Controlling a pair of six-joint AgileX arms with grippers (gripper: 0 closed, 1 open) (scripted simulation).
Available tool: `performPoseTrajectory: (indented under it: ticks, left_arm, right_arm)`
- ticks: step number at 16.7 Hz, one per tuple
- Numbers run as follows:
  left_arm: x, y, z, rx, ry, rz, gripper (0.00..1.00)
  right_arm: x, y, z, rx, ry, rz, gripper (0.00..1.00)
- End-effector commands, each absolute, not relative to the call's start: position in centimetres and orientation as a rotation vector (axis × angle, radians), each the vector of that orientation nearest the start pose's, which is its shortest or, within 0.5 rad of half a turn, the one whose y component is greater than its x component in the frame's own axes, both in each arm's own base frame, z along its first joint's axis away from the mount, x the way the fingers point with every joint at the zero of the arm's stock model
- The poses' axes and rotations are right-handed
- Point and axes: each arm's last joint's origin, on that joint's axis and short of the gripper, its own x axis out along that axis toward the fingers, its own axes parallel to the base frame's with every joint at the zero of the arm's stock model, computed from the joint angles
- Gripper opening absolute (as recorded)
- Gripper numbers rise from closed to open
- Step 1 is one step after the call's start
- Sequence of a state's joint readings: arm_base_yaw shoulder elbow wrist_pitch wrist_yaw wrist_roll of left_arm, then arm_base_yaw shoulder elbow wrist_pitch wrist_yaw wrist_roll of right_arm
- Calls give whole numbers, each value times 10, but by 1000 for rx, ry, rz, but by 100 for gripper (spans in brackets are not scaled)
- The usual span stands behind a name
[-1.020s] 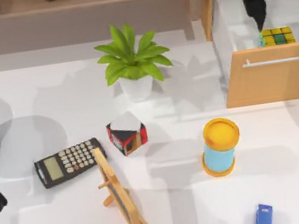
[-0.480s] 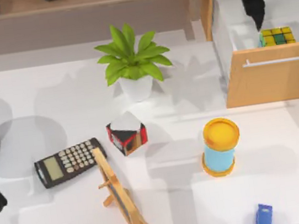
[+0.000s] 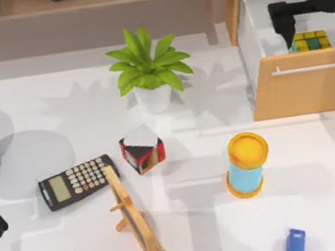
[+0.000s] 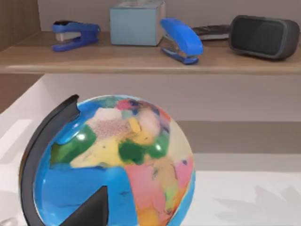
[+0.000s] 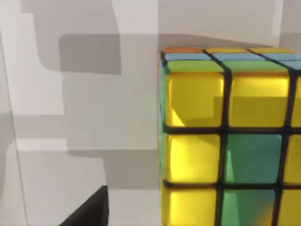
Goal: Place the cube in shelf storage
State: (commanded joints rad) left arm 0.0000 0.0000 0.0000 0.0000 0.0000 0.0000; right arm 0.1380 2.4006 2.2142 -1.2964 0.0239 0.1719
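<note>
Inside the drawer (image 3: 254, 32), the cube (image 3: 311, 40) sits free beneath the right gripper's (image 3: 314, 14) wide-spread fingers.

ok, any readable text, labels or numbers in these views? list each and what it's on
None can be read.
Calculator: key markings too small to read; display blank.
Globe: colour patches, no legible names.
Cube: plain tiles.
Blue staplers and headset on the shelf: no visible marking.
</note>
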Motion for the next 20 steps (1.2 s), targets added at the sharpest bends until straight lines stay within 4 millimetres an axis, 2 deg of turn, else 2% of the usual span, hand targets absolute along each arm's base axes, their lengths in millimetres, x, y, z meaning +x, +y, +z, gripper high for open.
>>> performPoseTrajectory:
  ticks: [4, 9, 20]
  left_arm:
    - [106, -1, 160, 0, 0, 0, 100]
    - [106, -1, 160, 0, 0, 0, 100]
    - [106, -1, 160, 0, 0, 0, 100]
  right_arm:
    - [487, 72, 165, 16, 1475, -20, 100]
    - [489, 72, 163, 17, 1471, -19, 100]
    - [489, 72, 163, 17, 1471, -19, 17]
